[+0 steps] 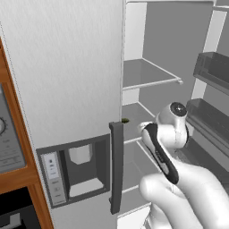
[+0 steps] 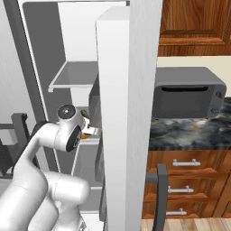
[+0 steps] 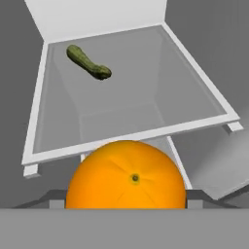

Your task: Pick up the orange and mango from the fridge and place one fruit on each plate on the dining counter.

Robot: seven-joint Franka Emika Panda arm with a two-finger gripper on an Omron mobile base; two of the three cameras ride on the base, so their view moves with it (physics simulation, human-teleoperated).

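Note:
The orange (image 3: 125,176), round and bright, fills the lower middle of the hand view. My gripper (image 3: 125,202) is shut on the orange, with a dark fingertip showing at each side of it. It is held just in front of and below a white fridge shelf (image 3: 131,136). A sliver of the orange (image 2: 85,134) peeks out beside my wrist in the right base view. The fridge (image 1: 67,80) is light grey with a dispenser panel (image 1: 74,172) and a dark handle (image 1: 116,165). Its right compartment stands open and my arm reaches into it.
A dark green elongated vegetable (image 3: 89,63) lies at the back left of the shelf. Dark door bins (image 1: 212,71) line the open door on the right. The open door's edge (image 2: 128,113) stands close beside my arm. A grey microwave (image 2: 188,97) sits on the wall counter (image 2: 189,133).

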